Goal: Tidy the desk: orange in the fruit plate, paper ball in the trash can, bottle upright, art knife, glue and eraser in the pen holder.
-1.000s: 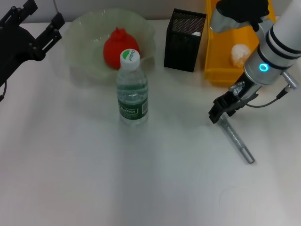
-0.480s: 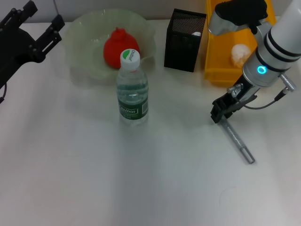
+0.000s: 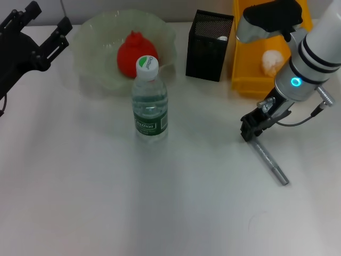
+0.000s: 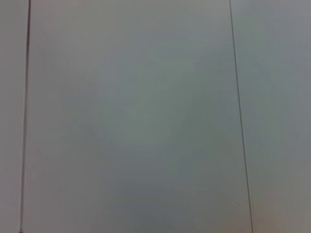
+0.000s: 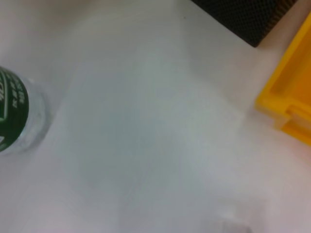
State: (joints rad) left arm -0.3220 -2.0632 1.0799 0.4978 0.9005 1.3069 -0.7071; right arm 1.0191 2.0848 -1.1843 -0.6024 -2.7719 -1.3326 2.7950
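Observation:
The orange (image 3: pixel 133 54) lies in the pale-green fruit plate (image 3: pixel 93 45) at the back left. The bottle (image 3: pixel 150 103) stands upright in front of the plate; its green label shows in the right wrist view (image 5: pixel 10 110). The paper ball (image 3: pixel 271 61) lies in the yellow trash can (image 3: pixel 246 69). The black mesh pen holder (image 3: pixel 208 47) holds something white. A grey art knife (image 3: pixel 270 162) lies flat on the desk (image 3: pixel 160 202). My right gripper (image 3: pixel 251 129) is at the knife's far end. My left gripper (image 3: pixel 45 24) is open and parked at the back left. The eraser is not in view.
The trash can (image 5: pixel 291 92) and pen holder (image 5: pixel 248 17) stand side by side just behind my right arm. The left wrist view shows only a plain grey surface (image 4: pixel 146 116). Bare white desk lies in front of the bottle and the knife.
My right gripper has moved slightly down and closed further at the knife's far end. The knife, bottle and left arm have not moved.

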